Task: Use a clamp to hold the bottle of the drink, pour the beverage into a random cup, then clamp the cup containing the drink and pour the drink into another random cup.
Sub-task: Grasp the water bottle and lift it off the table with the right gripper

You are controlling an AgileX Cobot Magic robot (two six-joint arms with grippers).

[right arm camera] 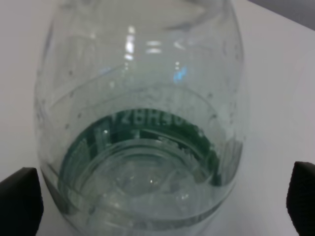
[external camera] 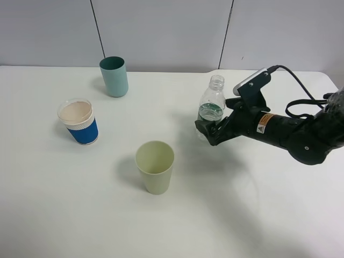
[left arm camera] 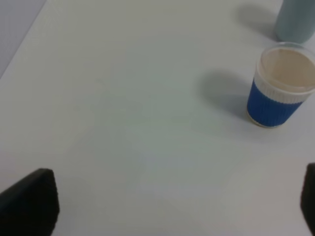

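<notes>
Bottle [external camera: 213, 105]: upright, long axis vertical, cap off, some water low down, parked between the right fingers.
Right gripper [external camera: 210, 133]: sits at the bottle's 4 o'clock, jaws spread around its lower body, looks like no squeeze yet; clearly the nearer arm.
Left gripper [left arm camera: 170, 206]: jaws wide, empty, well apart.
Cups: pale green cup [external camera: 155, 166] at the bottle's 7 o'clock, blue-sleeved cup [external camera: 80, 126] at 9, teal cup [external camera: 114, 76] at 10.
Table [external camera: 258, 215]: plain white.
Wall [external camera: 161, 32]: grey panels at 12.
</notes>
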